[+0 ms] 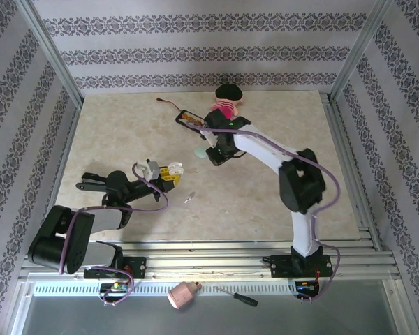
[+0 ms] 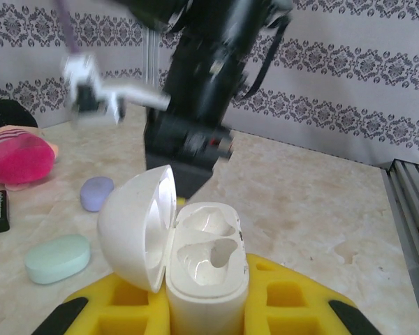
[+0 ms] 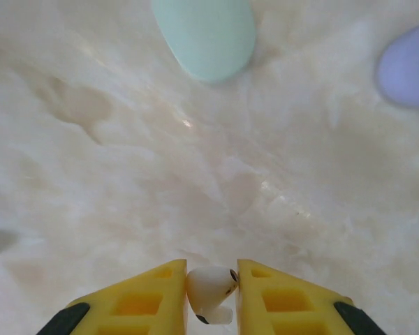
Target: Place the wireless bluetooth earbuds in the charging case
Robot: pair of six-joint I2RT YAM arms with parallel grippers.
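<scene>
Right wrist shows my right claw (image 3: 211,296) closed on a white earbud (image 3: 209,289) over the surface (image 3: 195,174); my left claw (image 2: 208,310) is clamped around the open charging case (image 2: 208,244).

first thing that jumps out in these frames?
The white charging case stands upright in the left gripper on the left side of the table, with its lid open and both wells looking empty. Next is the white earbud pinched between the yellow fingers of the right gripper. A mint case and a lavender case lie on the tabletop beyond it.
</scene>
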